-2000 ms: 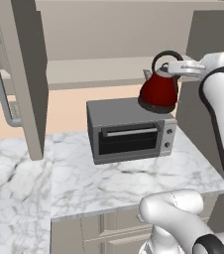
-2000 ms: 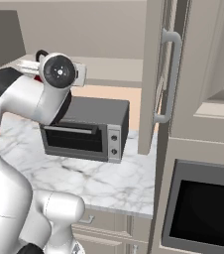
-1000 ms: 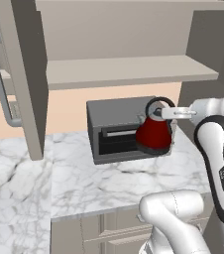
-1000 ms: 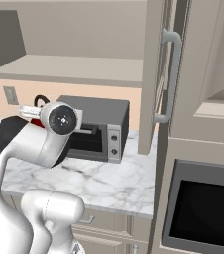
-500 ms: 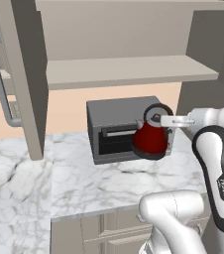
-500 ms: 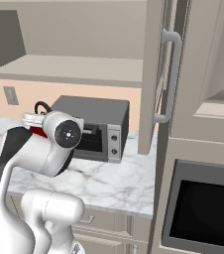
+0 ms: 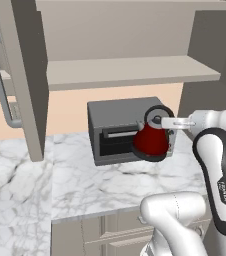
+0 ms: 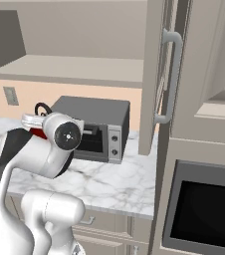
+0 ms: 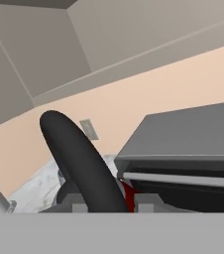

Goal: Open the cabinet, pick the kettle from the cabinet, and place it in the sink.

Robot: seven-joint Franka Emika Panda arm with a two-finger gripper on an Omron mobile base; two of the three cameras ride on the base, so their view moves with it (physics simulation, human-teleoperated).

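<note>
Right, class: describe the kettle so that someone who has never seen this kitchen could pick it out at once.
Start at the open wall cabinet with its bare beige shelf, then drop to the grey toaster oven on the marble counter below it. The kettle hangs in front of the oven, held by its black loop handle in the robot's tool. It is the only red, dome-shaped thing there.

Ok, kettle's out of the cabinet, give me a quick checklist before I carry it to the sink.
1. Gripper shut on the kettle handle: ok.
2. Kettle hanging upright, spout not tipped: ok.
3. Kettle clear of the countertop: ok, it hangs above it.
4. Clearance from the toaster oven: cannot tell, it hangs right in front of it.
5. Cabinet shelf bare, doors open: ok.
6. Sink located: cannot tell.
</note>
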